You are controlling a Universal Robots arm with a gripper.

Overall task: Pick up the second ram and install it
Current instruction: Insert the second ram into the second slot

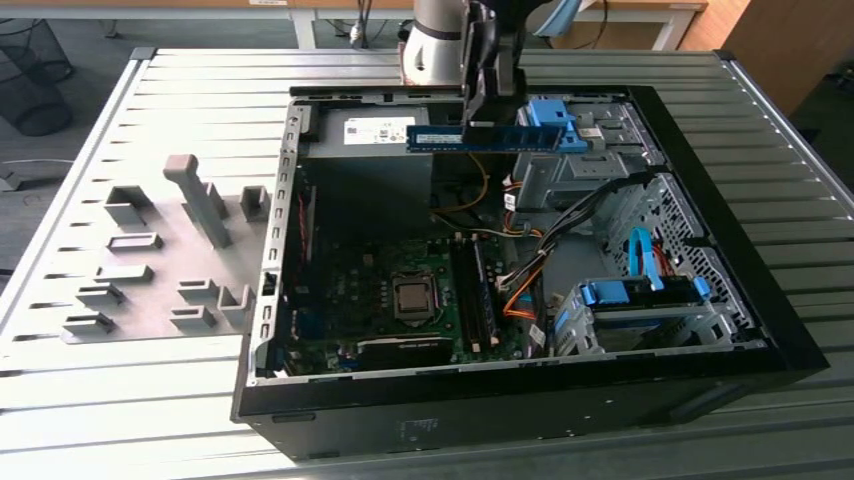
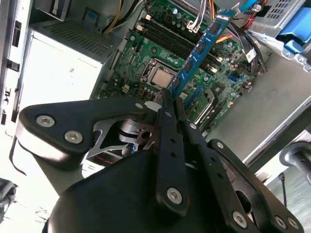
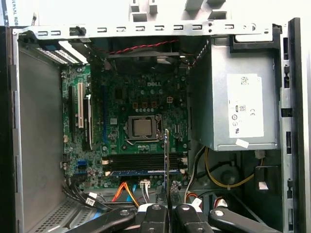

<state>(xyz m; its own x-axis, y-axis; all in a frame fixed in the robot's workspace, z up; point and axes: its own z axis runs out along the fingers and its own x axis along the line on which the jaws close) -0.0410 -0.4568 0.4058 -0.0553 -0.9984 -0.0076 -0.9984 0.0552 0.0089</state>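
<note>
Bright daylight is washing out the power supply [image 2: 63,77] in the second wrist view; shadow is filling the computer case [image 1: 283,250].

arm [image 1: 430,45]: cut off at exterior view's top | second ram [image 2: 200,48]: middle partly hidden behind hand [image 2: 171,99]

The second ram [image 1: 447,139] is blue-green with dark chips; the gripper [image 1: 482,120] is black; the motherboard [image 1: 387,300] is green, speckled dark and silver; in the exterior view, grey fixture blocks [image 1: 203,200] at nine o'clock from the black case [image 1: 534,410] stand on a pale grey ribbed table [image 1: 80,400]; drive latches [image 1: 550,115] at the case's one o'clock are bright blue; the cables [image 3: 124,189] look orange, possibly red.
</note>
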